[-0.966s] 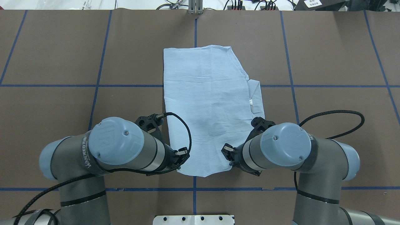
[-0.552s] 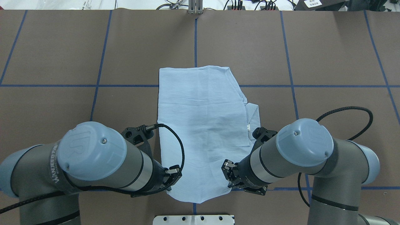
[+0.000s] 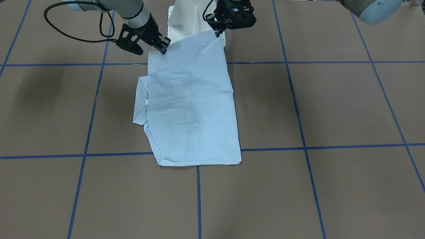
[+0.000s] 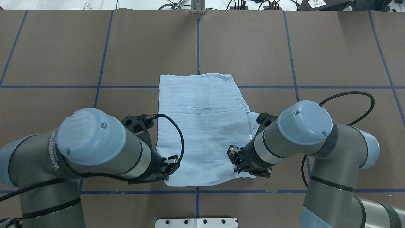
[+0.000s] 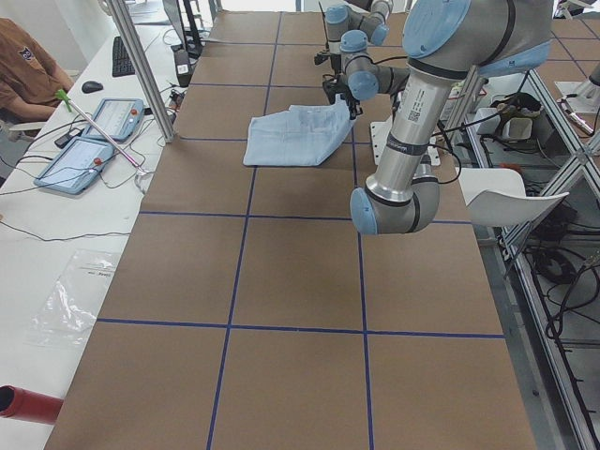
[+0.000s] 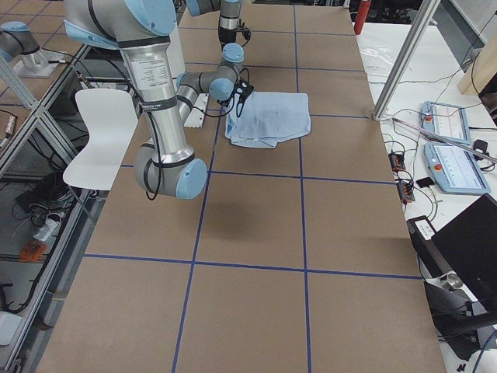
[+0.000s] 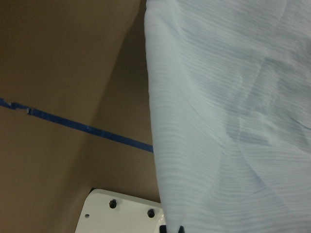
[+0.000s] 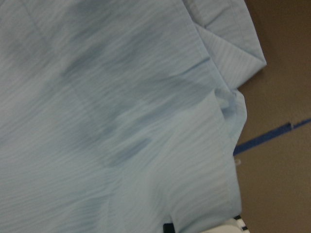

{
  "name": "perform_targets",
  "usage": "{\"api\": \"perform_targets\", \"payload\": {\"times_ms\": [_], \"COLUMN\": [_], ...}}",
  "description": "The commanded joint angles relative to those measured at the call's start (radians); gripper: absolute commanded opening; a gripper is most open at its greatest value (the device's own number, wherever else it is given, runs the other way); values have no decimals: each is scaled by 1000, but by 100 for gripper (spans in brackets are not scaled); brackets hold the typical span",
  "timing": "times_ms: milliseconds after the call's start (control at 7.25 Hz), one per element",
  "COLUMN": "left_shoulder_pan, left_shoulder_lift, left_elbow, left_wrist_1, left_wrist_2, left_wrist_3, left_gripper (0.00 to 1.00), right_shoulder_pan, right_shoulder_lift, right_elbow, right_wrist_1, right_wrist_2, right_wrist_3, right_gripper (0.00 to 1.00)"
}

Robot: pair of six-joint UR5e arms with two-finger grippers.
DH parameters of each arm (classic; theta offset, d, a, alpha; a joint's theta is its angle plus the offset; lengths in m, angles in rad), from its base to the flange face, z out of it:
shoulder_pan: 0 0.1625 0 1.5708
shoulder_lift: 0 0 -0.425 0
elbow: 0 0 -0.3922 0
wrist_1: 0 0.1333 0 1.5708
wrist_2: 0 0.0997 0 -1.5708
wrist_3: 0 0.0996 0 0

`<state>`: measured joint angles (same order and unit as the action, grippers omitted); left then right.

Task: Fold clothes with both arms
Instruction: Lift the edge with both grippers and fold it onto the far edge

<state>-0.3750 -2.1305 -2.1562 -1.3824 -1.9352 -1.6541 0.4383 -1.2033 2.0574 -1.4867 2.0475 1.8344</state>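
The clothes are one pale-blue striped shirt [image 4: 202, 126] [image 3: 192, 109], folded into a long panel on the brown table [image 4: 63, 47]. A sleeve fold with a small white tag [image 3: 146, 102] sticks out on my right side. My left gripper [image 4: 169, 164] [image 3: 218, 33] is shut on the near left corner. My right gripper [image 4: 235, 158] [image 3: 163, 49] is shut on the near right corner. Between them the near edge is raised off the table, and the far end lies flat. The right wrist view is mostly filled with cloth, the left about half.
The white pedestal base [image 4: 196, 222] [image 3: 186, 20] stands just behind the lifted edge. Blue tape lines [image 4: 197, 41] grid the table. A person [image 5: 19, 75] sits at a side bench with tablets [image 5: 89, 141]. A white chair [image 6: 97, 132] stands behind the robot.
Both grippers dragged the shirt toward the robot, so its far edge slid nearer. The held near edge then came back a little away from the base.
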Motion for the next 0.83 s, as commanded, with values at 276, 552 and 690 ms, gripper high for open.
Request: {"api": "perform_targets", "payload": {"times_ms": [276, 552, 690], "left_shoulder_pan": [-200, -249, -277], "left_shoulder_lift": [-66, -94, -95], "left_elbow": [267, 347, 369], "left_wrist_1": [-229, -280, -296], "left_wrist_2": [-17, -30, -37], "left_wrist_3": [63, 100, 128], "left_gripper": [0, 0, 0], "right_shoulder_pan": [183, 212, 212], "right_shoulder_lift": [148, 227, 258], "right_elbow": [-167, -218, -255], "right_wrist_1": [2, 2, 2], "right_wrist_2": [-21, -80, -151], "right_wrist_3": [-139, -145, -159], "right_gripper": [0, 0, 0]}}
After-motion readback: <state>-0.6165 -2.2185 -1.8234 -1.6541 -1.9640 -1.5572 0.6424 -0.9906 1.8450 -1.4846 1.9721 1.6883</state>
